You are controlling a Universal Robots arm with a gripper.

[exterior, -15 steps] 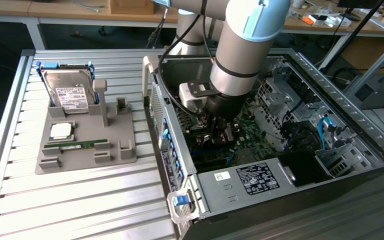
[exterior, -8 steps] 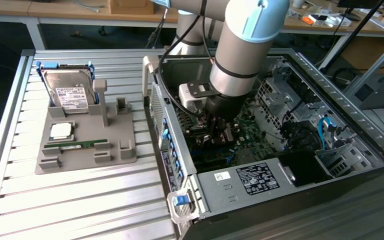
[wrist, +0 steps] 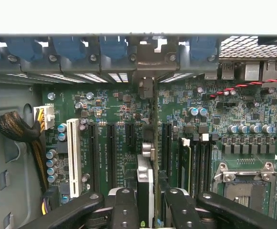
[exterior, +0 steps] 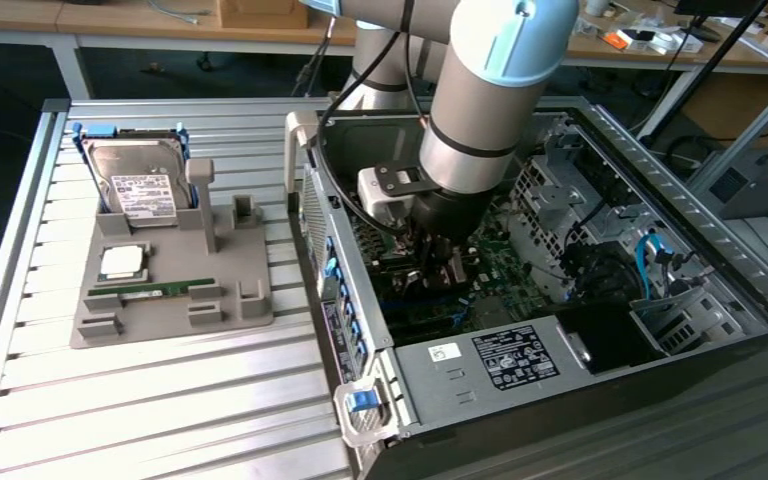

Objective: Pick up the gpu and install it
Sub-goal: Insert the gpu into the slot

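We see the gripper point(wrist: 147, 200) clamped on the gpu point(wrist: 148, 157), card held edge-on above the motherboard point(wrist: 119, 109) slots, inside the open computer case point(exterior: 704, 250) at the exterior view's right

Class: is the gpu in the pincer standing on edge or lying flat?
On edge. In the wrist view the gpu shows as a thin vertical strip, clamped between the pincer fingers above the motherboard slots.
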